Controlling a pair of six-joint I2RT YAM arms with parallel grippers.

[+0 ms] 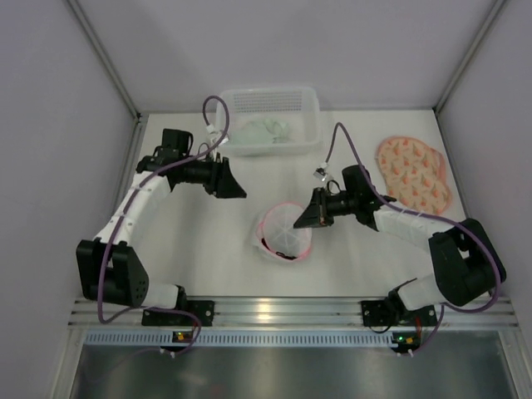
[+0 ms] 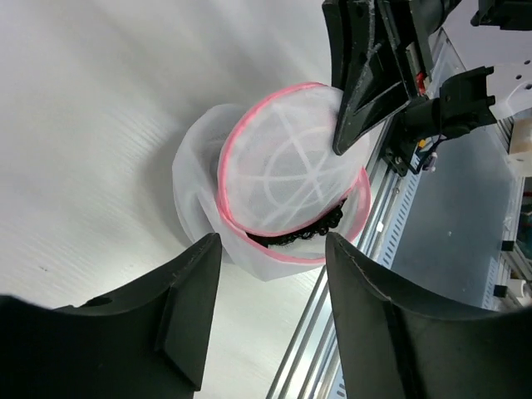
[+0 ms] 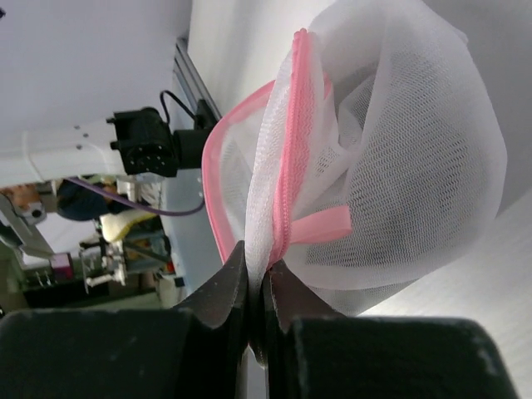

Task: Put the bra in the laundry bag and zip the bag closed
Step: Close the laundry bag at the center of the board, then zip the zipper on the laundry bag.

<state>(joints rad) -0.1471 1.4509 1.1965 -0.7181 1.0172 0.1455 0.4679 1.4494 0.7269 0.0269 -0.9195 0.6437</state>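
At mid-table, the white mesh laundry bag (image 1: 283, 233) lies with its pink zipper (image 3: 291, 150) only partly run. A strip of the black lace bra (image 2: 295, 235) shows in the gap between the two pink-edged halves. My right gripper (image 1: 302, 219) is pinched tight on the bag's zippered edge, just below a pink tab (image 3: 320, 224); whether the slider itself sits between the jaws I cannot tell. My left gripper (image 1: 235, 189) hangs apart from the bag, up and to its left in the top view, its fingers spread and holding nothing. Behind, a white basket (image 1: 270, 100) holds a pale green cloth (image 1: 266, 131), and an orange-patterned cloth (image 1: 413, 173) lies off to the right. I judge the bra loaded and zipping the step in hand. The next move, as I read it, calls for the left gripper to pin the bag's rim while the right draws the zipper round the curve, keeping the lace clear of the teeth.
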